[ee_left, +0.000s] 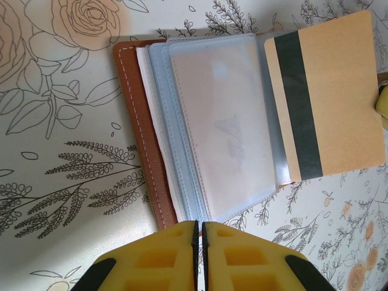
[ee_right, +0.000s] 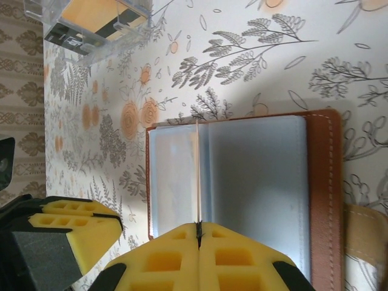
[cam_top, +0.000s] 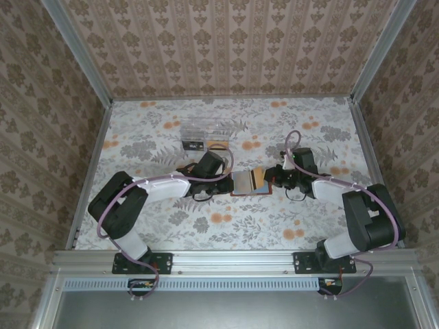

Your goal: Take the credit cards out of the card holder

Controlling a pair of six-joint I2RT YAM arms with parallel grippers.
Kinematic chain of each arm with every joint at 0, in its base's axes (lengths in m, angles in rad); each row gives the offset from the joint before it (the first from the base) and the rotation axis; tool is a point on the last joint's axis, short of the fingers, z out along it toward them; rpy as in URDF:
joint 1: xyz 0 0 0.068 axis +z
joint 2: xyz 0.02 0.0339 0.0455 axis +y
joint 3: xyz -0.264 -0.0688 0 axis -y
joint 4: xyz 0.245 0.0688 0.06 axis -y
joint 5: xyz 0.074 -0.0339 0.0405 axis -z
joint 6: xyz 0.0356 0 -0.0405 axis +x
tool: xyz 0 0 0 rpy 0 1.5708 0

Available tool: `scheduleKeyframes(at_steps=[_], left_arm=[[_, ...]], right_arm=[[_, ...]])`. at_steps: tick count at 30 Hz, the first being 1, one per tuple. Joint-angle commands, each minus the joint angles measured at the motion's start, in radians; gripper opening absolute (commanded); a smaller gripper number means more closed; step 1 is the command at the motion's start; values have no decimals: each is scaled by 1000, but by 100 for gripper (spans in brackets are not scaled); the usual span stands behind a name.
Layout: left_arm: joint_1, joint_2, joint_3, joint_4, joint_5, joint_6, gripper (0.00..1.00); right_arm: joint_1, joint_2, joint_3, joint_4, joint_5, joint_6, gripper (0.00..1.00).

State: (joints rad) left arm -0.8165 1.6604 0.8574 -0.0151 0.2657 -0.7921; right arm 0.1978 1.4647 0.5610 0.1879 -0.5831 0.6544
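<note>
1. Card holder (cam_top: 247, 184) lies open and flat on the floral surface (cam_top: 171, 226), approx. mid-surface, between the two grippers. It has a rust-brown leather rim w/ pale stitching and blue-grey inner faces, and a stack of clear plastic sleeves is fanned across it.
2. Right gripper (ee_right: 198, 227): jaws pressed fully together on a credit card (ee_left: 339, 91). They grip the long edge opposite its stripe.
3. The card is tan w/ a black mag stripe along one long side. In the right wrist view it shows edge-on as a thin pale line (ee_right: 198, 170), standing up over the holder's open faces near the fold.
4. In the left wrist view the card's stripe-side edge overlaps the outer rim of the sleeves (can't tell whether that edge sits in a pocket or just lies over it). The rest of the card stands over the holder's other half.
5. Left gripper (ee_left: 199, 225): jaws almost together, w/ only a hairline slit between the yellow pads (ee_left: 151, 254). The tips sit right at the holder's edge, where the sleeve ends meet the leather rim. Can't tell if they pinch a sleeve or just touch it.
6. Clear box (cam_top: 206, 130) stands farther back on the surface, well apart from the holder, w/ at least one tan striped card inside.
</note>
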Motion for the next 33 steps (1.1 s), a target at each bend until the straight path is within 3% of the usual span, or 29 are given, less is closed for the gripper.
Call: scheduleKeyframes(at_steps=[1,6,13,21,27,31,33], left_arm=[[7,-10,-3,-3,18,7,13],[7,-22,-7,-11,18,11,13],[7,-58,-6,-26,9,14,13],[8,-194,-16,-84,-55,15,14],[28,-438,-62,-191,-206,20,47],[52,-638,-85,-311,-309,28,87],[67,-739,-95,-366,-350,34,99]], right_arm=[[-20,-22,-19,-73,23,-34,0],[-62,-39,-31,-91,15,-43,0],[-64,-185,-35,-129,-5,-61,0],[-39,-332,25,-273,23,-112,0],[75,-349,164,-412,140,-231,0],[167,-292,294,-484,232,-338,0],[208,-242,362,-510,265,-394,0]])
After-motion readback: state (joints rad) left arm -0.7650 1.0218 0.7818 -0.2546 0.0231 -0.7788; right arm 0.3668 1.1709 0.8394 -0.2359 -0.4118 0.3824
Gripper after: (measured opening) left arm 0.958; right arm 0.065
